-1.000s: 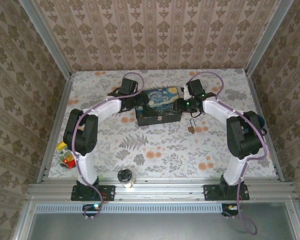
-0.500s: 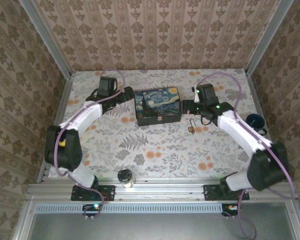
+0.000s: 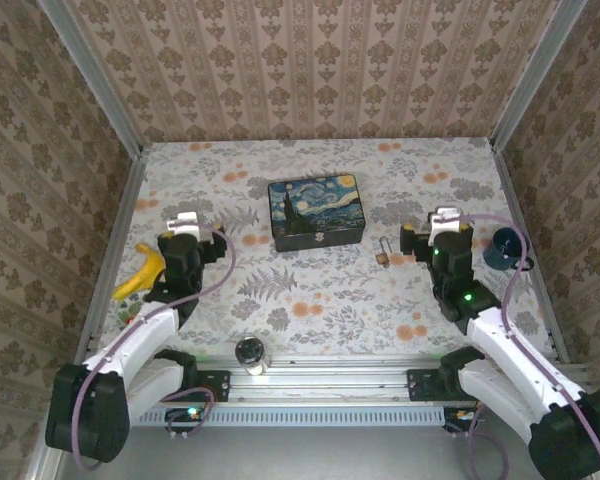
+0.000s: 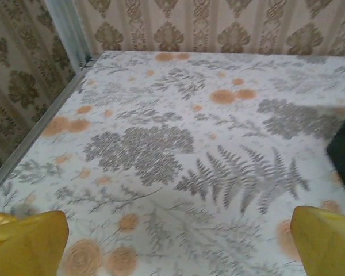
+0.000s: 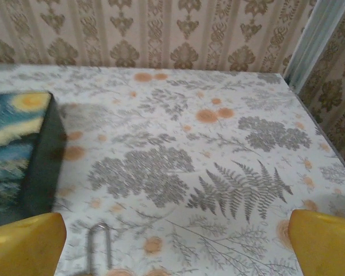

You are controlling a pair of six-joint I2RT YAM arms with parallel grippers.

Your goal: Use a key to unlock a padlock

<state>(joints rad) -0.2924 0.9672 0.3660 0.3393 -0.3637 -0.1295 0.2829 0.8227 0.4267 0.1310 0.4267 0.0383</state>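
Padlock unmoved; left end effector, right end effector retreated from tin, both wide.

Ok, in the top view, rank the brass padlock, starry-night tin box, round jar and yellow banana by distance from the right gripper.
From the right gripper:
1. small brass padlock, just to its left.
2. dark-blue starry-night tin box, centre, farther back.
3. small round jar, near edge.
4. yellow banana, far left.

The starry tin box sits toward the back of the table, and the small padlock lies just off the box's front right corner. The left gripper and right gripper hover well apart on either side, touching neither.
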